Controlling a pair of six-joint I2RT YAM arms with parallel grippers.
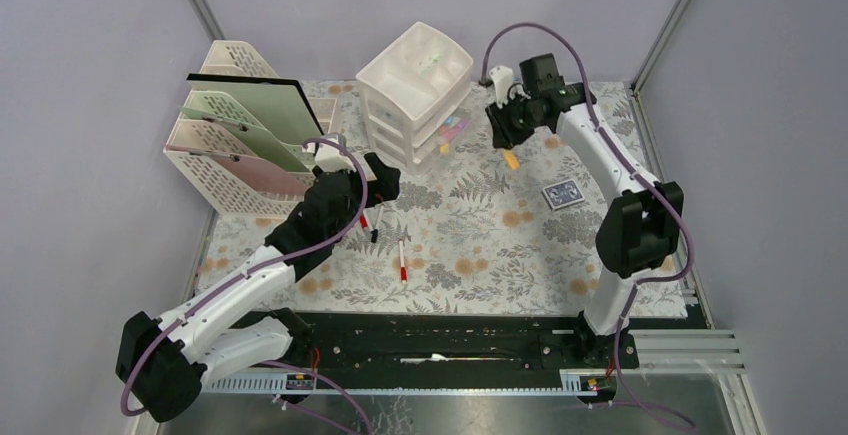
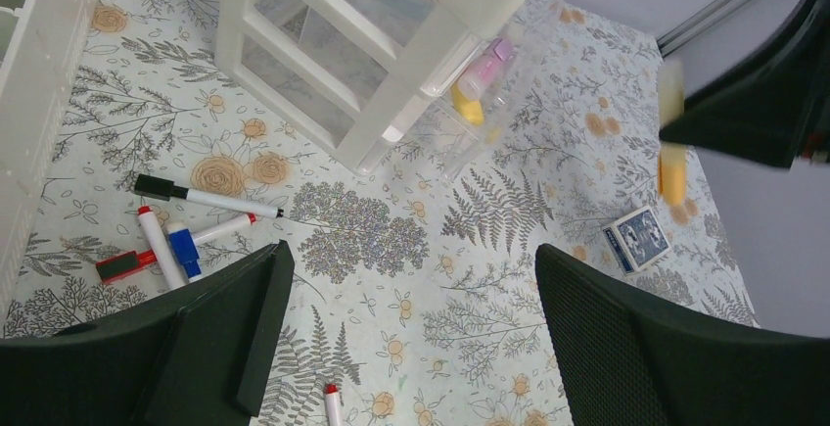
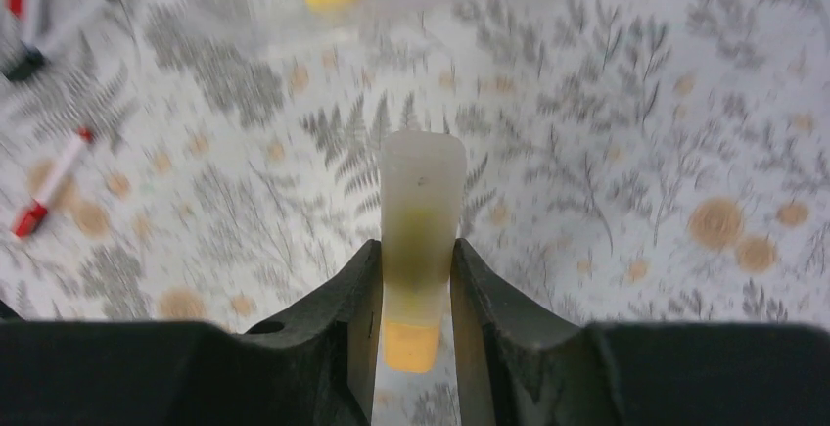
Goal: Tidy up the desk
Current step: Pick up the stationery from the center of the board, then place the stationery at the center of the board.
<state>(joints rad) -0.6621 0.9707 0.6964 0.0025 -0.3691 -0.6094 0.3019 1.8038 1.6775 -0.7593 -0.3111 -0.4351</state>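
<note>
The right gripper [image 3: 416, 260] is pinching a yellow pen [image 3: 423, 181] tight, up in the air near the top middle of the top view. It holds the pen near its middle, but the pen could slip out and drop onto the tabletop [image 1: 480, 245]. It could also tip sideways.

The white drawer box [image 1: 415, 90] is just to its left. Its bottom drawer [image 1: 452, 131] is pulled out, with pens inside. If the arm goes too low, the pen could bump the drawer edge and miss.

The left gripper [image 2: 411, 255] is wide open and holds nothing. It hangs near the loose markers [image 2: 186, 240] at the left of its view. It could knock them and make them roll.

The tabletop, with its leaf cloth, fills the middle of the top view.
</note>
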